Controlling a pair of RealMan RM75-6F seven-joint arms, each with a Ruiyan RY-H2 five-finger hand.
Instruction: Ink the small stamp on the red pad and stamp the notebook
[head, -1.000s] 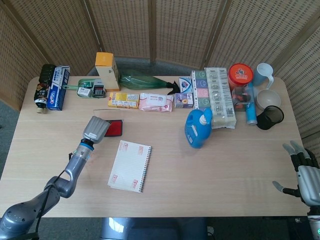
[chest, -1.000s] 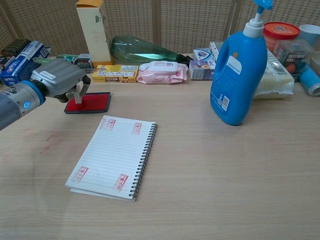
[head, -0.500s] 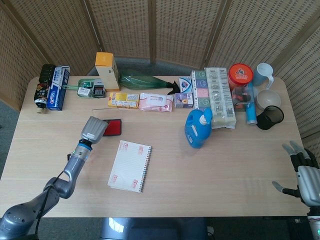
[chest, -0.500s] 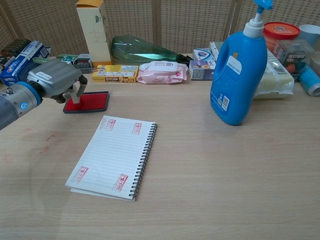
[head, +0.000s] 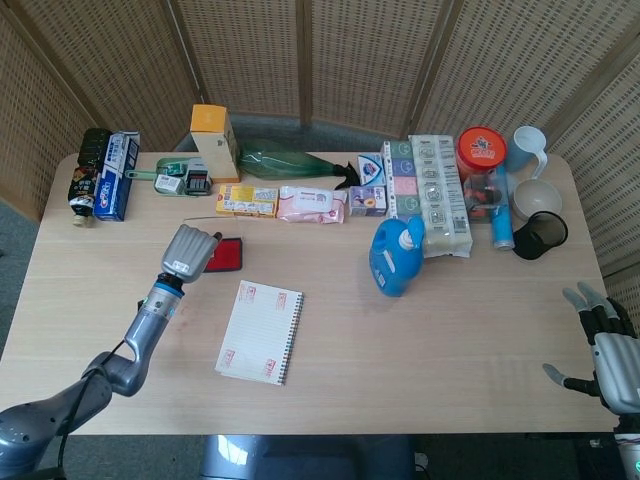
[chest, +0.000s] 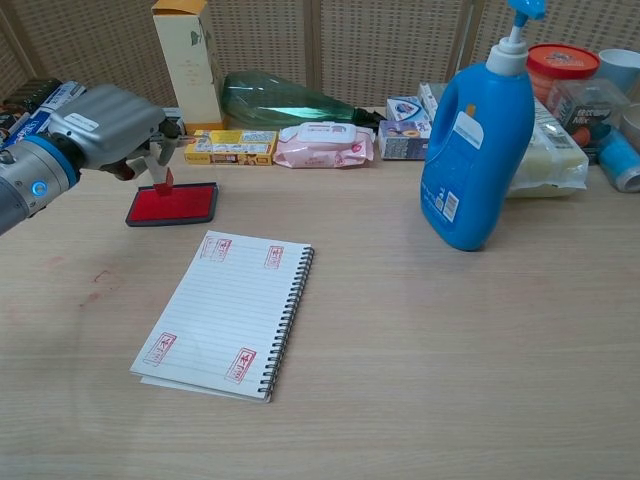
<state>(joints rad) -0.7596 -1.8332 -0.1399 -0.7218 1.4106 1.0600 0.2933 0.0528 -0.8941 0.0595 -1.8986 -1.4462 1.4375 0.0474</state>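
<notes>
The left hand (chest: 105, 125) pinches the small stamp (chest: 162, 176) just above the red pad (chest: 173, 204), at the desk's (chest: 450, 340) far left. Inking looks done; next, I judge, comes carrying it near and right to a bare patch of the notebook (chest: 228, 312) and pressing down. A second ago the stamp sat on the pad; now it is lifted. The right hand (head: 610, 350) idles open, holding nothing.

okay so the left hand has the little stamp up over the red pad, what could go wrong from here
1. The left hand pinches the stamp only by its top, so it might tilt or slip on the way to the notebook.
2. The notebook already carries four red marks near its corners; a new print could land on one.
3. The notebook lies loose on the table, so pressing down might shift it.
</notes>
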